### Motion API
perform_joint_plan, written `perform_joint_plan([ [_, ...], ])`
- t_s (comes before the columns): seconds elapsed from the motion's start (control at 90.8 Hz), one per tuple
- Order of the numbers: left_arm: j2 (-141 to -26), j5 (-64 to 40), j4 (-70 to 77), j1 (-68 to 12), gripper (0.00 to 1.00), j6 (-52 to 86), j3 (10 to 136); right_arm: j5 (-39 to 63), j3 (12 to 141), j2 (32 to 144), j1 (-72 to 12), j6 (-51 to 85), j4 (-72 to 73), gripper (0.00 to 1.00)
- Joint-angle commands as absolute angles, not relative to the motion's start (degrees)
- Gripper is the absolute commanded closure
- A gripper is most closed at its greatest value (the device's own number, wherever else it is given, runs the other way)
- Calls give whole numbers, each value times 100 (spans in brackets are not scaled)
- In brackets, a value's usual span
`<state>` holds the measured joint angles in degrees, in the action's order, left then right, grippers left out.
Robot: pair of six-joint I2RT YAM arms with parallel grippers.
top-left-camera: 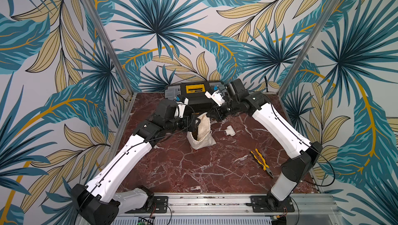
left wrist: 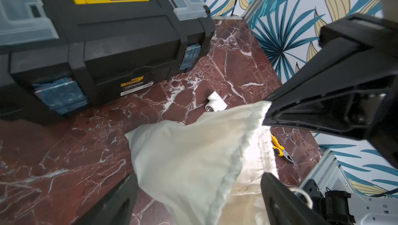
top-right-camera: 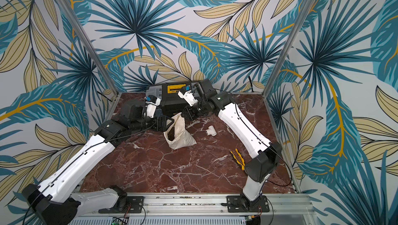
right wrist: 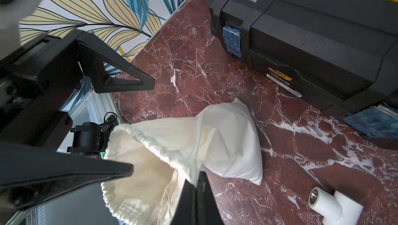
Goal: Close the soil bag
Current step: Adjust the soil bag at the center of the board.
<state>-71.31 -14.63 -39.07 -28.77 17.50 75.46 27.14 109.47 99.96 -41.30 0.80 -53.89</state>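
Note:
The soil bag [top-left-camera: 203, 134], a cream-white cloth sack, stands on the marble table with its mouth open and dark soil showing inside. My right gripper [right wrist: 199, 188] is shut on the bag's rim and holds that edge up; in a top view this gripper [top-left-camera: 210, 114] sits at the bag's far upper corner. My left gripper [left wrist: 198, 176] is open wide, its fingers [left wrist: 117, 200] straddling the gathered rim of the soil bag [left wrist: 189, 159] without pinching it. In both top views it hangs at the bag's left side [top-right-camera: 167, 124].
A black and yellow toolbox [top-left-camera: 193, 96] stands closed at the back, just behind both grippers. A white T-shaped pipe fitting [top-left-camera: 230, 130] lies right of the bag. Yellow-handled pliers [top-left-camera: 261, 161] lie near the right arm. Patterned walls enclose three sides.

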Motion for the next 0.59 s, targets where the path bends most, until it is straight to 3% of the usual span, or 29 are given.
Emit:
perform_joint_plan([
  [0.0,-7422,-1946,-4426,-2838,6,695,8155,2858,11057,10162,-4128,4,-5283,100],
  [0.43,-7859,-1550,-5604,-2680,15,-503,8550,2915,11076,10230,-4123,4,-5282,100],
  [0.584,-7927,-1594,-5534,-2539,24,-413,8612,2937,11049,10242,-4130,18,-5282,100],
])
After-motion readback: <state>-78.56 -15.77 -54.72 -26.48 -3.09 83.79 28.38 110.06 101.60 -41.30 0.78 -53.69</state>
